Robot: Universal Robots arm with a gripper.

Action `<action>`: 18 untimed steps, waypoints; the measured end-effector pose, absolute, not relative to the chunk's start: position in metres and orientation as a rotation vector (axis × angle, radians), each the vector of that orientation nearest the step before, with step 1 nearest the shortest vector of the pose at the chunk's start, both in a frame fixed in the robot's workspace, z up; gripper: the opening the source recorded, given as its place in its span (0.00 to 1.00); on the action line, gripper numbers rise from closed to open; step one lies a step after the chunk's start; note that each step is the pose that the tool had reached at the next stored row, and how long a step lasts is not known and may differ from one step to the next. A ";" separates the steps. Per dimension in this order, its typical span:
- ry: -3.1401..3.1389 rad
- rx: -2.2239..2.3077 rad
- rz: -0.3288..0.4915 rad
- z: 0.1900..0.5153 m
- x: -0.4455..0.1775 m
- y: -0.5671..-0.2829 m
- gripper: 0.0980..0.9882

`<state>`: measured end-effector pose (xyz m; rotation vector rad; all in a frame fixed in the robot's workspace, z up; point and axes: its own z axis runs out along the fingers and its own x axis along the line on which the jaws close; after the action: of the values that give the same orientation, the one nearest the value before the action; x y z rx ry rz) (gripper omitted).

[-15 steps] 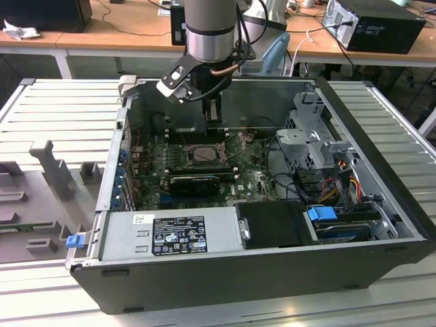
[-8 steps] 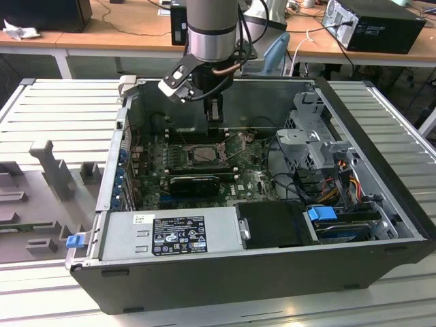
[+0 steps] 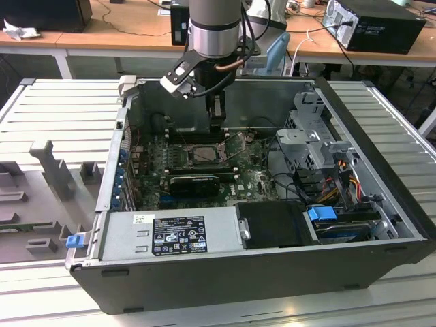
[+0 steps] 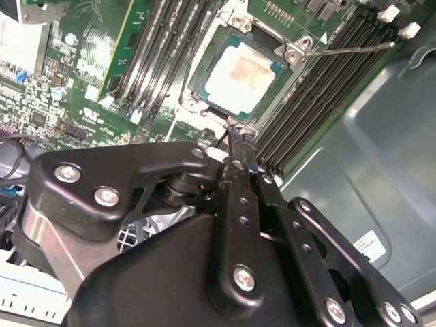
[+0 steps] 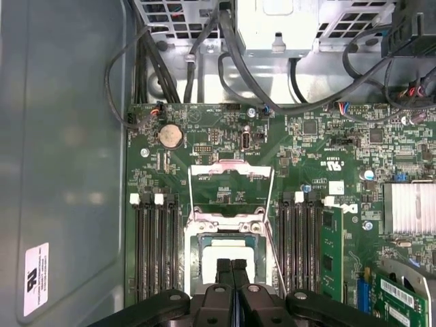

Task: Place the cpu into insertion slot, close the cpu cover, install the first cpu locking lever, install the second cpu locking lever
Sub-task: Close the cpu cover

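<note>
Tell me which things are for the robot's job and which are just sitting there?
For the job: cpu, insertion slot, cpu cover flipped open, locking lever, gripper.
Just there: power supply box, coin battery, heatsink, cables.

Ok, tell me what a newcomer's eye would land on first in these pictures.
The robot arm reaching down into the open computer case grabs the eye first in the exterior view. Next is the pale square chip seated in its socket on the green board, with the metal cover flipped up and the shut gripper right above the chip.
</note>
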<state>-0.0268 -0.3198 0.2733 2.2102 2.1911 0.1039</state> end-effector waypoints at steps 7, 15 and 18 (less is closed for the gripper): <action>2.191 2.210 0.104 0.273 -0.022 -0.319 0.01; 2.191 2.210 0.104 0.273 -0.018 -0.319 0.01; 2.191 2.210 0.104 0.273 -0.017 -0.319 0.01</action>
<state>-0.0170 -0.3187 0.2732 2.2103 2.1910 0.1039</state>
